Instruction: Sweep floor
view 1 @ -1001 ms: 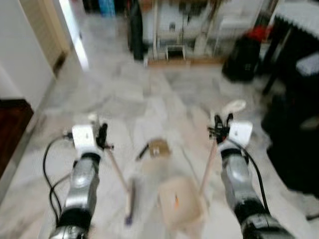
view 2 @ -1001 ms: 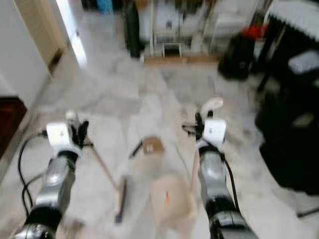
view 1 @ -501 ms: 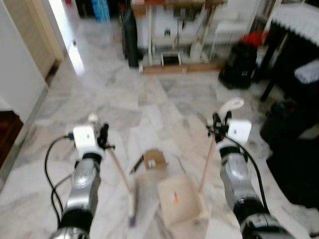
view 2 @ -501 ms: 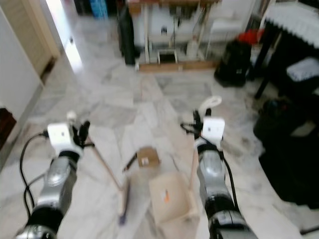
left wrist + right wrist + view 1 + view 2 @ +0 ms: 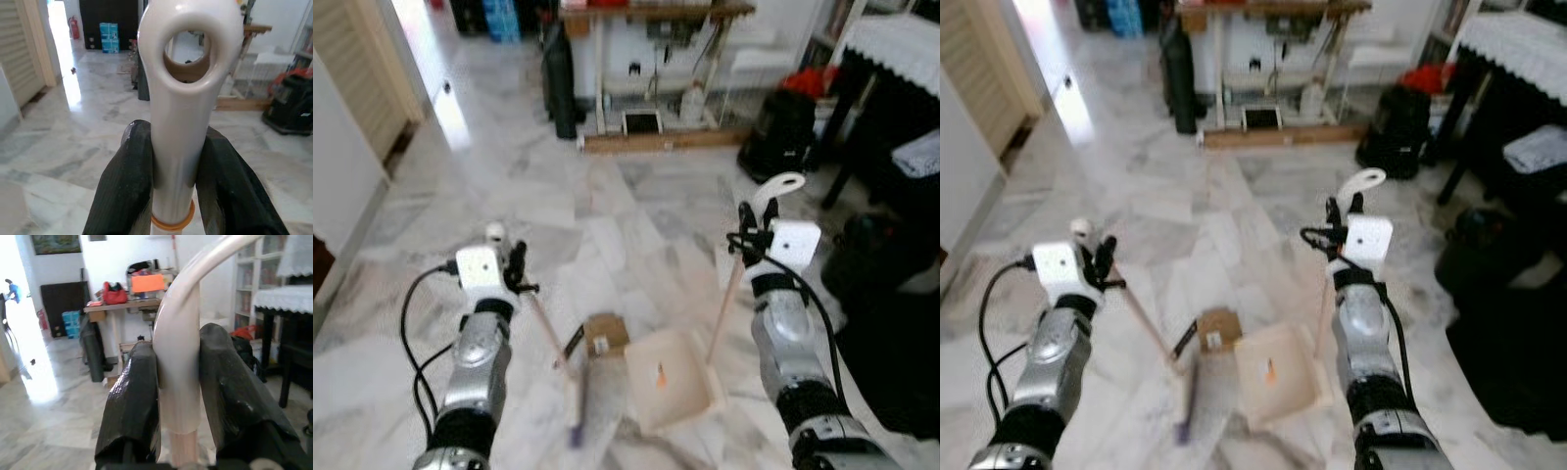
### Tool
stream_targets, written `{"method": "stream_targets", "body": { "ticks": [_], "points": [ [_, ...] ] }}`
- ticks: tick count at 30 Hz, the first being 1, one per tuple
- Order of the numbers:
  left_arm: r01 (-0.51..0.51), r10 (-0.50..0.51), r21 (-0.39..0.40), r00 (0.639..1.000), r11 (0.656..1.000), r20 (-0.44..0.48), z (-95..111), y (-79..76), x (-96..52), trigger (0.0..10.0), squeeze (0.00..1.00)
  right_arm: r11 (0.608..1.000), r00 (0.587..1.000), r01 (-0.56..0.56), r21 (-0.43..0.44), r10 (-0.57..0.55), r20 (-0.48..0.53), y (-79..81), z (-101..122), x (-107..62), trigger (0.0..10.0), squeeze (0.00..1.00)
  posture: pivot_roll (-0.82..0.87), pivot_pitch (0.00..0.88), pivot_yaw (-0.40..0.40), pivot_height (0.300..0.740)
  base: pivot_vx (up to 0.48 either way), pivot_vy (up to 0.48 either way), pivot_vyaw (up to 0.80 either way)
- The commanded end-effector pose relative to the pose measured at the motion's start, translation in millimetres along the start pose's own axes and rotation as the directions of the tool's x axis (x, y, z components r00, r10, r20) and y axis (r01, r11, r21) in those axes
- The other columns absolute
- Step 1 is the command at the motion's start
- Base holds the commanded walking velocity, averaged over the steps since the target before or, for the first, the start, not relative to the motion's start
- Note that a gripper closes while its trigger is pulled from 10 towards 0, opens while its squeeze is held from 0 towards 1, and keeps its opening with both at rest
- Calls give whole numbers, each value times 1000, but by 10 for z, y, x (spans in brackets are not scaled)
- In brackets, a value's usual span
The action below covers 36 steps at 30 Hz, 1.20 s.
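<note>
Closer now than half a second ago, the dustpan (image 5: pixel 674 392) has swung so its open mouth turns toward the cardboard scrap (image 5: pixel 603 334), and the whole scene sits sharper, the far shelf riding lower because the head has shifted. That suggests the collecting stroke is under way: pan and brush are closing on the scrap from either side.

From the left eye, the left gripper (image 5: pixel 514 266) stands up and to the left of the dustpan, clamped on the top of the brush handle (image 5: pixel 546 331); the handle slants down to the brush head (image 5: pixel 576 409), which rests on the marble floor (image 5: pixel 607 215) just left of the dustpan and just below the scrap. The brush head is smeared, so I cannot say whether it touches the scrap. The right gripper (image 5: pixel 753 241) is up and to the right of the dustpan, clenched on the dustpan handle (image 5: pixel 724 308).

The right eye tells the same: scrap touching or nearly touching the dustpan's left front corner, brush head beside both.

At the left wrist, both black fingers (image 5: pixel 127 181) squeeze the cream handle just under its hanging hole.

At the right wrist, the fingers (image 5: pixel 134 406) pinch the curved cream grip above its wooden shaft.

Compared with a second ago, the pan lay squarer and farther from the scrap; the scrap is not yet in the pan.
</note>
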<state>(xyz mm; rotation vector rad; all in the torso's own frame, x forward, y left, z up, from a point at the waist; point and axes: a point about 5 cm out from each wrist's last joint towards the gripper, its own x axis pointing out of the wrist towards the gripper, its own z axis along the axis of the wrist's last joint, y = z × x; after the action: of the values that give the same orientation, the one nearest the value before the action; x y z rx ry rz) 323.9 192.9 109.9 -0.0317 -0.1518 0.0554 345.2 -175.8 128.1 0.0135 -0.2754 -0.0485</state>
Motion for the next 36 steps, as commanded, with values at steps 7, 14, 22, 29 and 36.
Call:
{"method": "stream_targets", "body": {
  "ticks": [7, 14, 22, 29, 36],
  "points": [
    [14, -13, -23, 998, 1000, 56, 95, -85, 39, 10000, 0, 1000, 999, 6, 2, -6, 52, -30, 110, 39, 10000, 0, 20, 12, 19, 740, 383, 0, 0],
    [3, -2, -15, 998, 1000, 63, 115, -53, 47, 10000, 0, 1000, 999, 4, 5, -4, 55, -30, 114, 36, 10000, 0, 20, 14, 19, 740, 384, 0, 0],
    [1, 0, -15, 998, 1000, 68, 125, -43, 50, 10000, 0, 1000, 999, 6, 3, -6, 53, -43, 114, 31, 10000, 0, 21, 14, 17, 740, 383, 0, 0],
    [0, 0, -13, 998, 1000, 66, 122, -47, 47, 10000, 0, 1000, 999, 15, -2, -15, 52, -82, 117, 27, 10000, 0, 20, 16, 18, 740, 384, 0, 0],
    [2, -1, -14, 998, 1000, 68, 125, -43, 47, 10000, 0, 1000, 999, 21, -8, -21, 36, -102, 81, 8, 10000, 0, 20, 20, 19, 740, 375, 0, 0]
  ]
}}
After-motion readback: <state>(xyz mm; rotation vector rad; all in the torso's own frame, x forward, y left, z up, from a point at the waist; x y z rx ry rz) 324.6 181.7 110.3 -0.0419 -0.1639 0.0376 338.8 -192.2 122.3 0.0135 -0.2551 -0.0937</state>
